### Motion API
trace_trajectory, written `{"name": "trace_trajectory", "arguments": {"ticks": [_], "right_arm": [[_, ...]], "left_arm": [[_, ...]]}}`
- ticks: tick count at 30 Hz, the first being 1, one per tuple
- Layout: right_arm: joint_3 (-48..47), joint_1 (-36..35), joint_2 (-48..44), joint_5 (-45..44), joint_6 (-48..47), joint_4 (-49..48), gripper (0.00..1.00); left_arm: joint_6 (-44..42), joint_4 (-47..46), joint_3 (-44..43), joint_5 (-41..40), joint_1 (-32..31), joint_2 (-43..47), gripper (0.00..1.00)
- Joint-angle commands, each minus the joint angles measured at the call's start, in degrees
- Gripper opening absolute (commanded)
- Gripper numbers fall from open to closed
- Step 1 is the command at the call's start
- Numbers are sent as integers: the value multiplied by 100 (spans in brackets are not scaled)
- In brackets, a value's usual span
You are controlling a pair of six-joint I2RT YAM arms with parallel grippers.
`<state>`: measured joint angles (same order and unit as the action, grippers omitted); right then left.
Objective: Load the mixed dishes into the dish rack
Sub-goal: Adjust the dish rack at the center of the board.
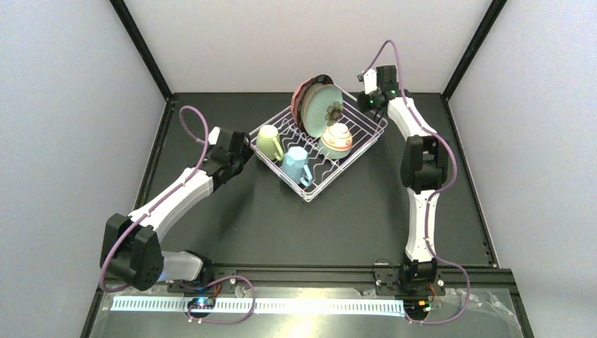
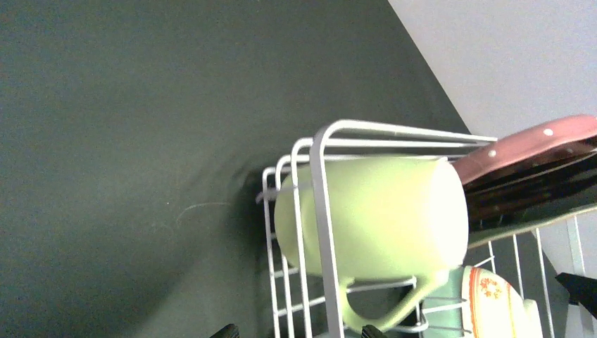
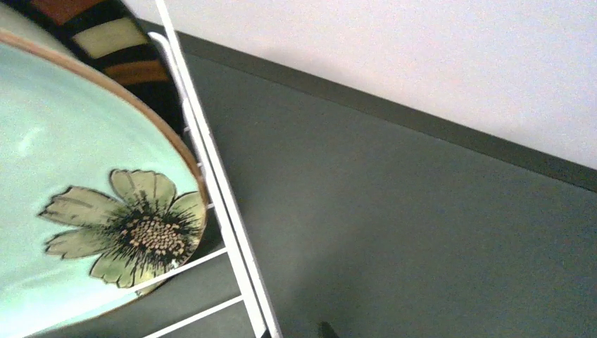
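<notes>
**Dish rack:** stands on the dark surface, turned at an angle, towards the far middle.

**Contents:**
- Mint flowered plate is upright at the far end of the rack, flower side facing the arm bases.
- Dark-rimmed plate is directly behind it, with the pink dotted plate behind that. The three stand close together.
- Small orange-patterned bowl sits in the rack just in front of the mint plate.
- Cream mug stands upside down in the rack's left corner, handle on the side away from the left claw.
- Light-blue mug is just beside it, towards the near corner.

**Left claw:** outside the rack, just beside its left corner and close to the cream mug. Its fingertips show apart at the bottom edge of the wrist view and grip nothing.

**Right claw:** outside the wire at the rack's far right edge, near the plates. The wrist view shows a single dark tip, so the opening cannot be determined.
</notes>
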<state>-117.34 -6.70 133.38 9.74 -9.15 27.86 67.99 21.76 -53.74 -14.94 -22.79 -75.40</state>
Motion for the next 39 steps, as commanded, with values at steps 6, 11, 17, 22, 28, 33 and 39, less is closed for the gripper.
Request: {"name": "trace_trajectory", "arguments": {"ticks": [6, 11, 17, 22, 28, 33, 39], "right_arm": [[1258, -44, -414, -531, 1256, 34, 3], [2259, -54, -1077, -709, 1497, -130, 1], [3476, -109, -2114, -932, 1804, -330, 0], [4320, -288, -2839, -1118, 2086, -360, 0], [5070, -436, -3596, -1382, 2454, -289, 0], [5433, -464, -4040, -1421, 2565, -222, 0], [5621, -470, -4306, -1477, 2607, -150, 0]], "left_arm": [[-173, 74, 123, 105, 144, 62, 99], [-265, 146, 207, 42, 215, 229, 99], [-266, 283, 353, -164, 244, 521, 99], [-141, 285, 602, -300, 244, 790, 99], [-128, 328, 741, -470, 244, 1008, 99], [-239, 381, 731, -621, 244, 1121, 99], [-288, 381, 682, -637, 248, 1098, 99]]}}
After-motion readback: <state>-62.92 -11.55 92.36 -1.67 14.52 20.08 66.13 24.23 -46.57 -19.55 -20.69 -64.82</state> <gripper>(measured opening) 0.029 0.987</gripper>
